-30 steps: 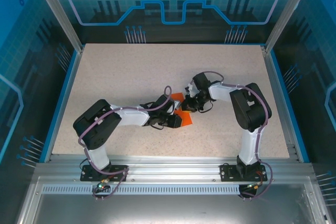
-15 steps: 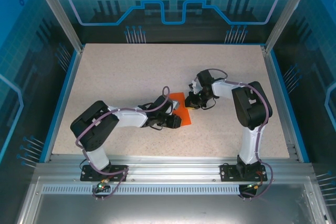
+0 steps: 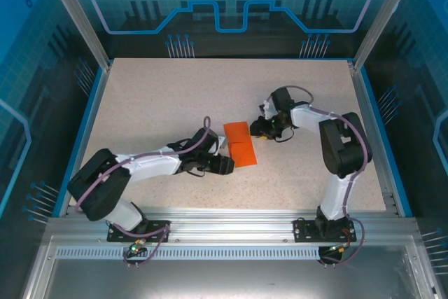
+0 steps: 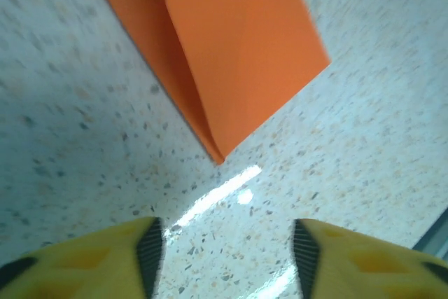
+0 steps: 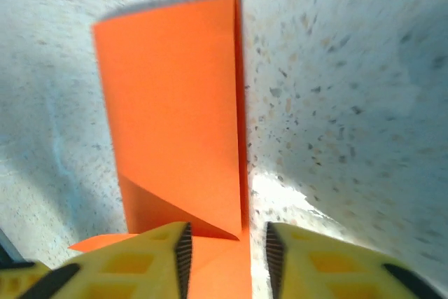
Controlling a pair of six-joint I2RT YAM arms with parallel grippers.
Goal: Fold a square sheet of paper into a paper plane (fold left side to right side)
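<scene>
Left gripper (image 4: 224,243) stands parted and empty, drawn back just short of the paper's near corner; a second ago it was closed down on it. Square sheet of paper (image 3: 239,143) now lies on the table (image 3: 175,96), doubled into a rectangle, so the left-to-right fold looks made. Right gripper (image 5: 225,243), at its far side, has also let go.

Tabletop (image 3: 175,96): beige, finely speckled, matte; a bright glare streak shows low centre in the left wrist view (image 4: 217,197). Blue edging strip (image 3: 82,127) along its left side. Aluminium uprights, upper left (image 3: 73,12) and upper right (image 3: 388,12). Back panel (image 3: 231,5) with blue line graphics, top centre. Aluminium rail (image 3: 224,225) across the lower frame.
</scene>
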